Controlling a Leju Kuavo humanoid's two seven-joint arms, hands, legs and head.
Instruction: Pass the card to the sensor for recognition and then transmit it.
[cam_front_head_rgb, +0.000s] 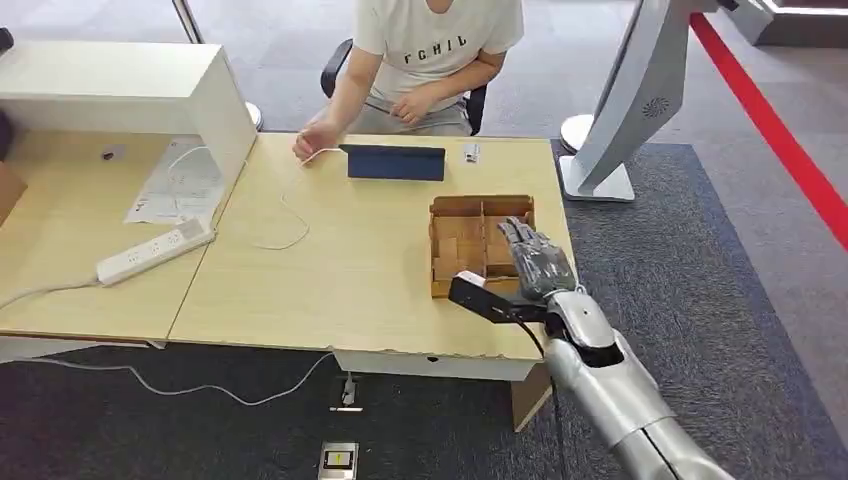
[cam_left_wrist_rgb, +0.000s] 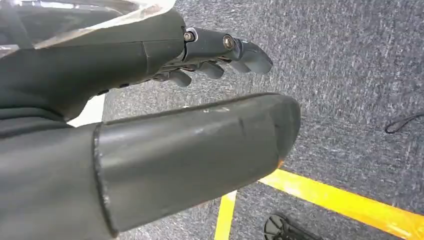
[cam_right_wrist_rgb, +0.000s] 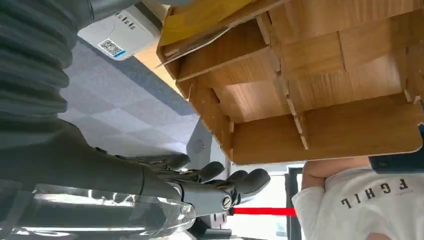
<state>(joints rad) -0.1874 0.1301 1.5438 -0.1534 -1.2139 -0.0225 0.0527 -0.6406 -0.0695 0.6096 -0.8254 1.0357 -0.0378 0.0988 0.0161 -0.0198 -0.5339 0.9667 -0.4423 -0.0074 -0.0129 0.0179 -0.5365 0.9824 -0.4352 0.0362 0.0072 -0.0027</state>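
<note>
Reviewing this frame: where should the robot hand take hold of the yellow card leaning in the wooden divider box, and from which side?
Pinch the yellow card by its raised free edge, coming down from above the wooden box. It sits slanted in a compartment whose partition walls close off its sides, so probably only the top is open. The right robot hand hovers over the box.

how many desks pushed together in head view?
2. A wider desk on the right holds the wooden divider box, under the right hand; a second desk abuts it on the left, carrying the power strip. More may lie outside the frame.
</note>
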